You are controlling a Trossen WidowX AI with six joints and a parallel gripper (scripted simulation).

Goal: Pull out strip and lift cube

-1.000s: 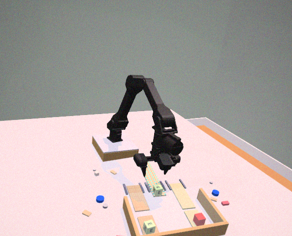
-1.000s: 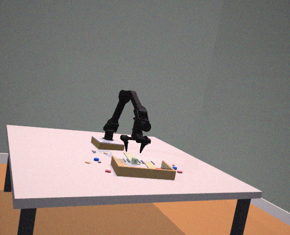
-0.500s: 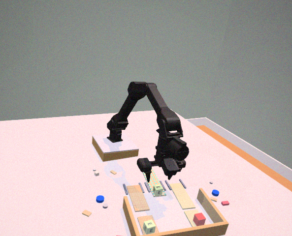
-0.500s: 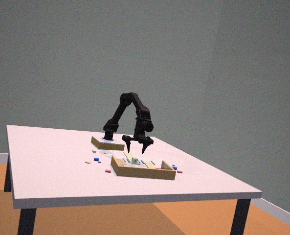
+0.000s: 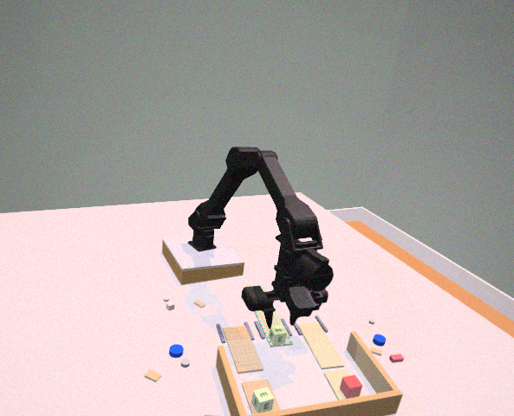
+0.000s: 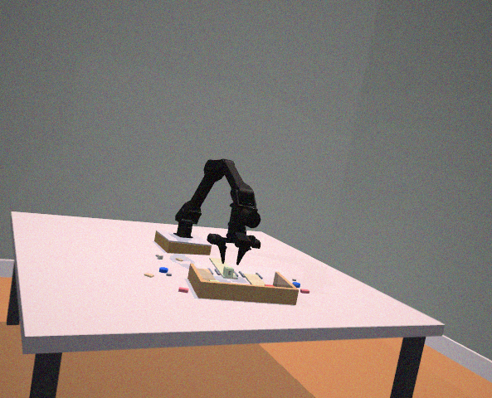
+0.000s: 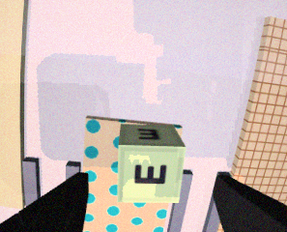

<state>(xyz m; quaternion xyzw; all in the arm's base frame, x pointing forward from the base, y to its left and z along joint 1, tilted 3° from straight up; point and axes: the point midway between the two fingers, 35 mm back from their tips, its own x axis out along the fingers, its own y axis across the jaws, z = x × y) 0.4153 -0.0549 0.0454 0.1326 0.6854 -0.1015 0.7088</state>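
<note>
A dotted strip (image 5: 260, 316) (image 6: 216, 261) (image 7: 101, 186) lies between low rails and carries a pale green cube marked E (image 5: 278, 334) (image 6: 228, 272) (image 7: 150, 186) at its end. My gripper (image 5: 281, 325) (image 6: 231, 263) (image 7: 153, 185) is open and empty, just above that cube, with one finger toward each side. A gridded strip (image 5: 243, 349) (image 7: 273, 97) lies to one side; past a gap, a separate short gridded piece (image 5: 250, 386) bears another E cube (image 5: 263, 399). A plain yellow strip (image 5: 322, 344) (image 7: 5, 97) has a gap before its separate piece (image 5: 332, 380), which bears a red cube (image 5: 351, 386).
Wooden walls (image 5: 337, 405) (image 6: 241, 293) stand around the far ends of the strips. Grey rails (image 5: 221, 333) (image 7: 31, 184) flank the strips. Blue discs (image 5: 176, 350) (image 5: 379, 340) and small scraps lie outside. The arm's base block (image 5: 211, 272) (image 6: 187, 247) stands behind.
</note>
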